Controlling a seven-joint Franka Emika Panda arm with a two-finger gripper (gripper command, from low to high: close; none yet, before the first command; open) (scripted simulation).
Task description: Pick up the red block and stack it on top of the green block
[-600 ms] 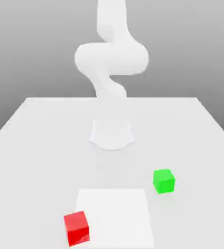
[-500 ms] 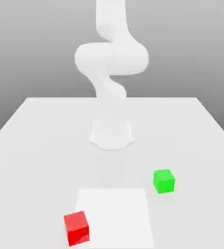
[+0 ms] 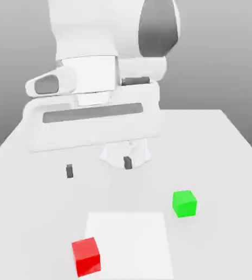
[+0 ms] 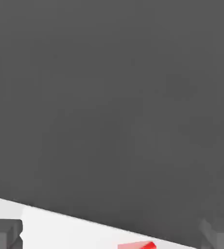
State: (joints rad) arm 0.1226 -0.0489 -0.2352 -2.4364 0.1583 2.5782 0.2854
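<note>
The red block [image 3: 86, 256] lies on the table near the front, toward the exterior view's left, at the corner of a white square patch [image 3: 129, 243]. The green block [image 3: 184, 203] rests further back toward the exterior view's right. My gripper [image 3: 98, 167] hangs above the table behind both blocks, open, with nothing between its dark fingertips [image 3: 69, 171]. It stands well above and behind the red block. In the hand view, a sliver of the red block [image 4: 138, 245] peeks in at the picture's edge between the two fingertips [image 4: 4, 233].
The white table [image 3: 226, 158] stretches wide on both sides. My arm's round base [image 3: 140, 156] stands at the table's middle, partly behind the hand. A grey backdrop lies beyond the table's far edge.
The arm has swung from its upright pose at the back toward the front, so the hand now looms large over the table. Neither block has moved.
</note>
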